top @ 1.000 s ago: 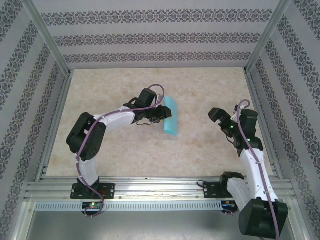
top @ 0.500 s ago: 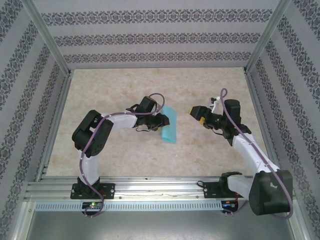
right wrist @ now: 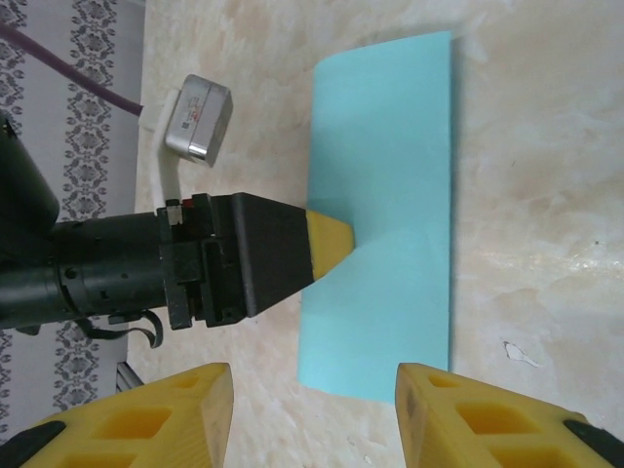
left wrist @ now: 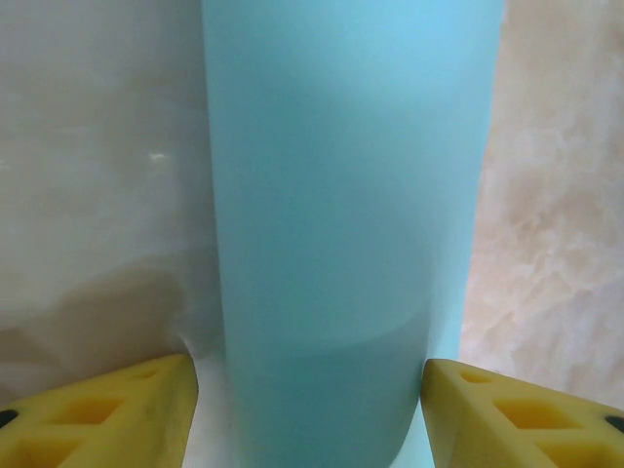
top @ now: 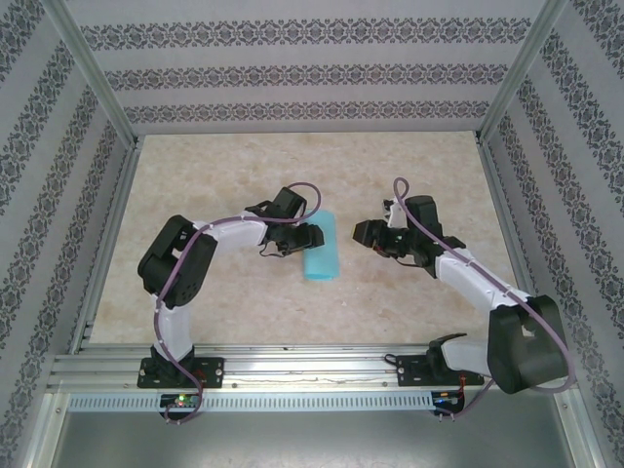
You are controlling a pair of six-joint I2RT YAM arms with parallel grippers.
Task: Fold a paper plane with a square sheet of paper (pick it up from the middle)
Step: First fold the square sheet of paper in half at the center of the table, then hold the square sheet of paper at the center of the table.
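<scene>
From the near edge of the table (top: 214,175), the left arm (top: 229,232) and the right arm (top: 478,281) are reaching forward and bending inward. They are closing in at mid-table on either side of the square sheet of paper (top: 322,252), which is lying on the table as a narrow rectangle with its long sides running away from the arm bases. The left gripper (top: 310,237) is sitting at the sheet's left long edge, about halfway along. In its own wrist view its yellow fingers (left wrist: 107,414) are standing spread wide, one at each side of a turquoise band running away between them. Whether either is pressing on the paper I cannot tell. The right gripper (top: 364,234) is hovering just beside the opposite long edge, apart from the paper, with its fingers (right wrist: 146,424) spread and holding nothing. Judging by the halved outline, the sheet is looking as though it is doubled over once along its centre line, so the task is only beginning. No pointed nose, no slanted corner folds and no wings are showing, and all of those are waiting to be made. The paper is looking smooth, matte and evenly turquoise, with straight clean edges. In the left wrist view it is bulging in a soft rounded bend rather than lying in a sharp crease, so I judge that the first fold is wanting a firm press. In the right wrist view the surface is lifting slightly just past the left fingertip and is lying flat toward its far short edge.
</scene>
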